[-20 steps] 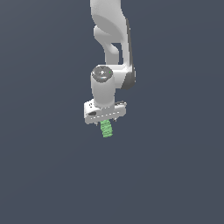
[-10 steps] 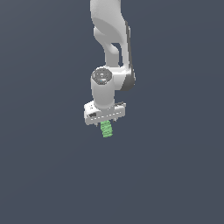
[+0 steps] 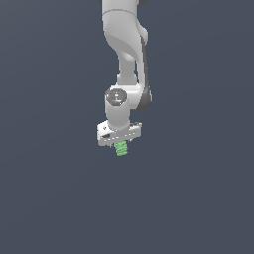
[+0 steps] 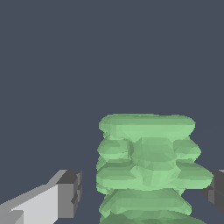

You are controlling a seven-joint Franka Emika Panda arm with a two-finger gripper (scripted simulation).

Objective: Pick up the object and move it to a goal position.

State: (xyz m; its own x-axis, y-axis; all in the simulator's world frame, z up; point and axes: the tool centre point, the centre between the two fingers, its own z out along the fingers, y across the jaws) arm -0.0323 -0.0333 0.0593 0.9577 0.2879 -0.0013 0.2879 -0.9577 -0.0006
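The object (image 3: 120,148) is a small light-green ridged stub that sits on the dark floor directly under the white hand. In the wrist view the object (image 4: 146,166) fills the space between the fingers. My gripper (image 3: 120,144) is lowered over it and is open. One dark fingertip pad (image 4: 70,194) stands apart from the object's side with a clear gap. The other fingertip pad (image 4: 215,189) is at the object's opposite edge, and I cannot tell whether it touches. The exterior view hides the fingers behind the hand and the object.
A plain dark grey surface (image 3: 198,198) surrounds the arm on all sides. The white arm (image 3: 124,44) comes down from the top of the exterior view.
The hand has sunk lower over the object, so less of the green stub shows beneath it. The object itself has stayed in place.
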